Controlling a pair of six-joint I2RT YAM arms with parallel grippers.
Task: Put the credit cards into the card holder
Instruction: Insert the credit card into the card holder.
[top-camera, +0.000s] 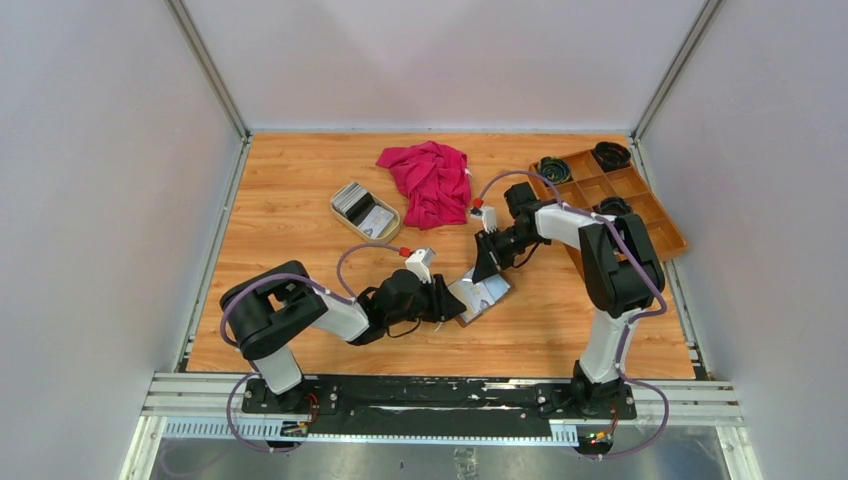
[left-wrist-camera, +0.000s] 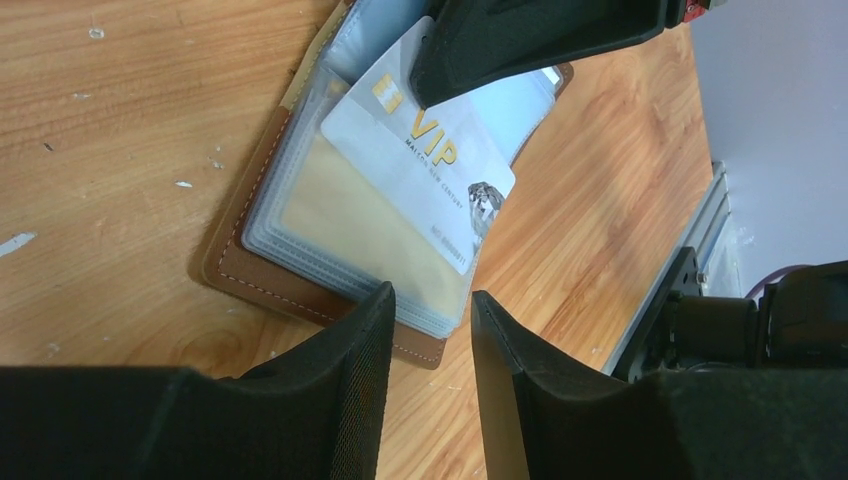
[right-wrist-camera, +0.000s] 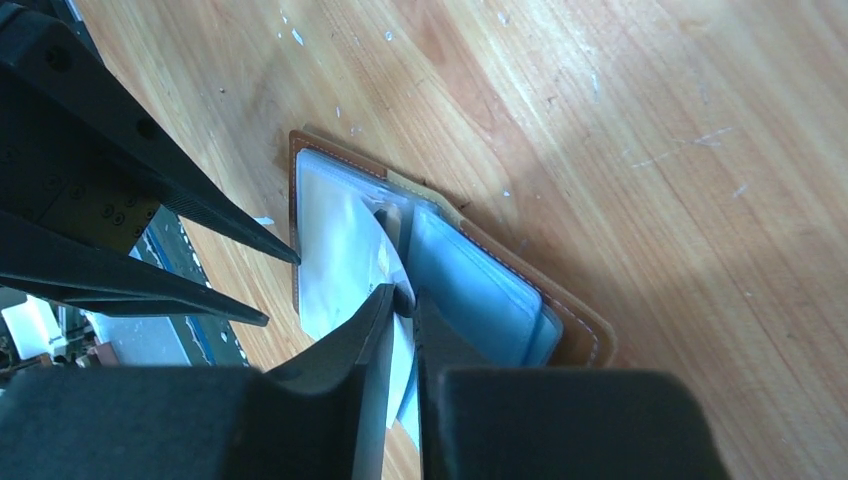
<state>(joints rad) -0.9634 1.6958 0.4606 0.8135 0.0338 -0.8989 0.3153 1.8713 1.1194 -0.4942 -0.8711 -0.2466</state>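
The brown card holder (top-camera: 485, 297) lies open on the table, its clear sleeves facing up (left-wrist-camera: 250, 270) (right-wrist-camera: 570, 320). A white card marked VIP (left-wrist-camera: 430, 170) lies slanted across the sleeves. My right gripper (top-camera: 488, 272) (right-wrist-camera: 405, 295) points down onto that card near its top corner, its jaws only a narrow slit apart. My left gripper (top-camera: 455, 300) (left-wrist-camera: 432, 300) is open over the holder's near corner, which shows between its fingers. More credit cards (top-camera: 355, 200) sit in the beige dish (top-camera: 385, 225).
A crumpled pink cloth (top-camera: 430, 180) lies behind the holder. A wooden compartment tray (top-camera: 640, 215) with dark round items stands at the back right, close to the right arm. White walls enclose the table on three sides.
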